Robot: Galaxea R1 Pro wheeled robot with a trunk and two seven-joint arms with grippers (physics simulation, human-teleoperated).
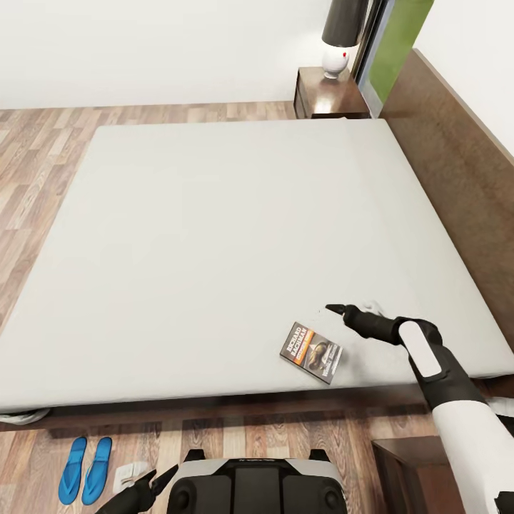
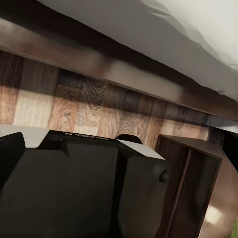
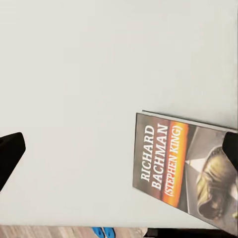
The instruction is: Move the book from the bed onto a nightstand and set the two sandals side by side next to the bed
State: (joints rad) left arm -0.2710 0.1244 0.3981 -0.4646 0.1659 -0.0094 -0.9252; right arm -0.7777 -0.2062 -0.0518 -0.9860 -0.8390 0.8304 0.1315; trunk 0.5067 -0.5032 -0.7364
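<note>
The thin dark paperback book (image 1: pixel 311 352) with white lettering lies flat on the light-grey mattress (image 1: pixel 214 235), lower right of the frame. The right gripper (image 3: pixel 119 148) hovers spread just beside it. Light, slightly flexible (likely slippery): pinch an edge.

Light-grey mattress (image 1: pixel 214 250); dark book (image 1: pixel 311 352), orange band, white lettering, at five o'clock; bright blue sandals (image 1: pixel 86 470) on wood-plank floor (image 1: pixel 36 157) at seven.

"RICHARD BACHMAN" in white and "(STEPHEN KING)" on an orange band were read on the cover of the book (image 3: pixel 183 168). Small lettering on the robot's base was found illegible.
</note>
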